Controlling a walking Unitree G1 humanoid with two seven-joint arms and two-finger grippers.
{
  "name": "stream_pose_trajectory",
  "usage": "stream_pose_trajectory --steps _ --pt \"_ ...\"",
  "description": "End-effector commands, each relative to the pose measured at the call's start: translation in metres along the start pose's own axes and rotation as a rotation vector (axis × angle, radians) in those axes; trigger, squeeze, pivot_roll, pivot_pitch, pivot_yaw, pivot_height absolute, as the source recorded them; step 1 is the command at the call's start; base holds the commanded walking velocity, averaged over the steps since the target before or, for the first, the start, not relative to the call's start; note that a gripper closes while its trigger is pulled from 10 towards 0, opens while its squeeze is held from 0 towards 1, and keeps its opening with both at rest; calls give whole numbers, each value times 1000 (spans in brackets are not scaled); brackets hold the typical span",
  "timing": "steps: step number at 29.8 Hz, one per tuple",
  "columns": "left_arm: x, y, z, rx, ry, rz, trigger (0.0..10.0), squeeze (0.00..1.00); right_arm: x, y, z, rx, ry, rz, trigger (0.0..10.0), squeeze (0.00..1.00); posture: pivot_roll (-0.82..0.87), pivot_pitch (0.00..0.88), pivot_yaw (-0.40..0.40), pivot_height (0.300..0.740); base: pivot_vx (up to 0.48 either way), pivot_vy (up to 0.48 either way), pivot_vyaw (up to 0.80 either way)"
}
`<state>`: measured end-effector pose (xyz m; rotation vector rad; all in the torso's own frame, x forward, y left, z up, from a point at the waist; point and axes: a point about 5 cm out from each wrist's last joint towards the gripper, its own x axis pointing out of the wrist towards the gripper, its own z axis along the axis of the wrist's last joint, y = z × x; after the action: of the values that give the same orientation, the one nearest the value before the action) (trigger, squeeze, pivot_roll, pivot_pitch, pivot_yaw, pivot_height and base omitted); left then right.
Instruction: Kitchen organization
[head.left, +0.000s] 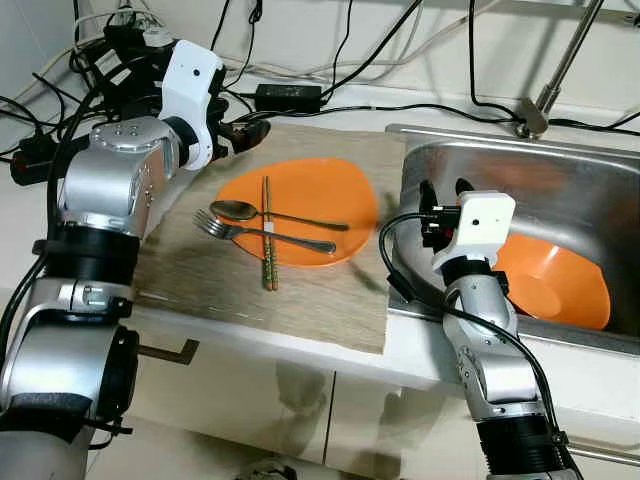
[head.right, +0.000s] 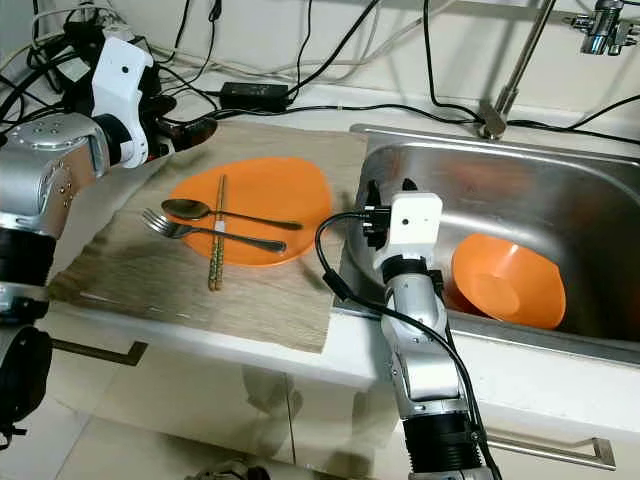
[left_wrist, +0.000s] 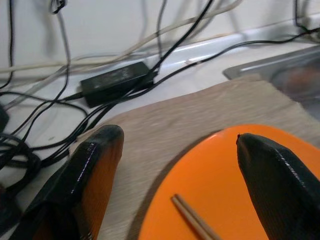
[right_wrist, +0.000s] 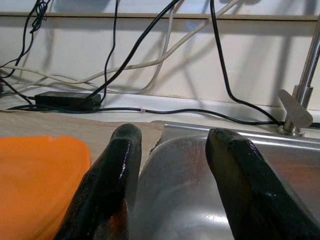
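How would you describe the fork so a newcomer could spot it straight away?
Start at the beige mat left of the steel sink, then find the flat orange plate on it. The fork lies across the plate's near-left edge, tines out over the mat. Unlike the spoon behind it or the chopsticks crossing both, it ends in prongs.

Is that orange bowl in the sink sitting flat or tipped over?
Tipped. The orange bowl lies in the sink leaning on its side, its open mouth facing up and toward the robot, and it looks empty.
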<state>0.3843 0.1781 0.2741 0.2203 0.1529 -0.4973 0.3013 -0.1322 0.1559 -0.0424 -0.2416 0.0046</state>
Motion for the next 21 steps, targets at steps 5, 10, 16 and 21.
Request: stream_pose_trajectory --steps 5,10,16,21 --pt "-3 6 12 13 7 0 10000 0 1 1 0 -4 -7 2 10000 0 48 0 24 740 0 0 0" --pt "-4 5 10 7 -2 -5 10000 0 2 3 -1 -1 -3 5 10000 0 53 0 22 740 0 0 0" --pt "-6 3 9 0 2 -21 10000 1000 2 2 -2 -1 0 6 10000 0 60 0 18 740 0 0 0" --pt "-8 4 9 0 5 -22 10000 1000 3 3 -3 -1 3 11 10000 0 66 0 17 740 0 0 0"
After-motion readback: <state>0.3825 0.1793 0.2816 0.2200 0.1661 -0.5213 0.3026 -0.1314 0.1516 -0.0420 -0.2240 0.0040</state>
